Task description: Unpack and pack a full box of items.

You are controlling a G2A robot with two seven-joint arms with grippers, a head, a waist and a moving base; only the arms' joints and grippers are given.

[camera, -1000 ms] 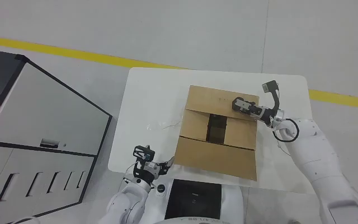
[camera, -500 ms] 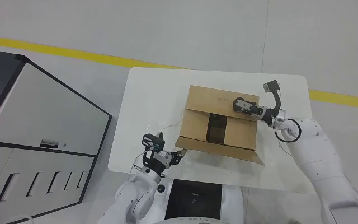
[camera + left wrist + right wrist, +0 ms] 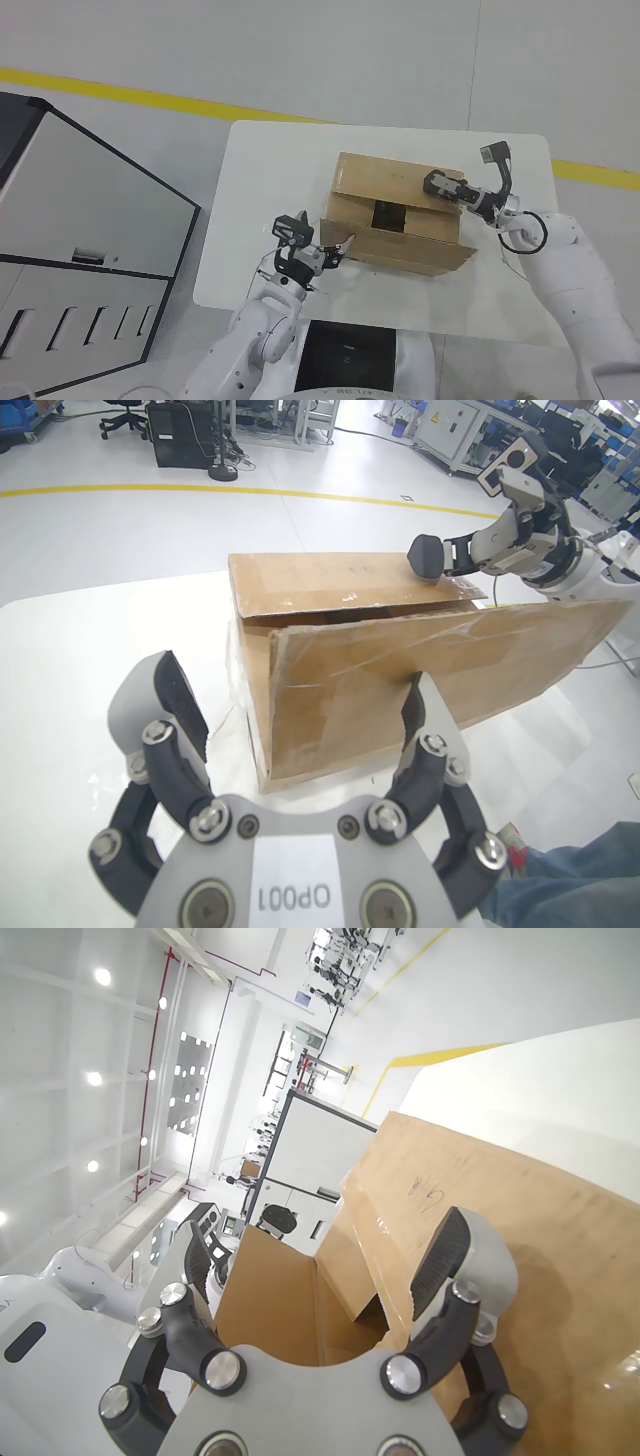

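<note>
A brown cardboard box [image 3: 400,210] stands in the middle of the white table [image 3: 265,170], with a dark gap [image 3: 388,215] between its top flaps. The near long flap [image 3: 425,660] is tilted up. My left gripper [image 3: 295,700] is open at the box's near left corner, one fingertip [image 3: 415,700] touching that flap; the top view shows this gripper [image 3: 338,247] at the flap's edge. My right gripper [image 3: 320,1253] is open over the far flap [image 3: 450,1188], one finger [image 3: 445,1248] resting on it. It sits at the box's far right [image 3: 432,183]. The contents are hidden.
A strip of clear film [image 3: 290,220] lies on the table left of the box. A large grey cabinet [image 3: 80,200] stands on the floor to the left. A yellow line [image 3: 130,95] runs across the floor behind the table.
My left arm has come forward from the table's near edge to the box. The near flap, which lay flat and spread outward, now tilts up. My right gripper shifted slightly right.
</note>
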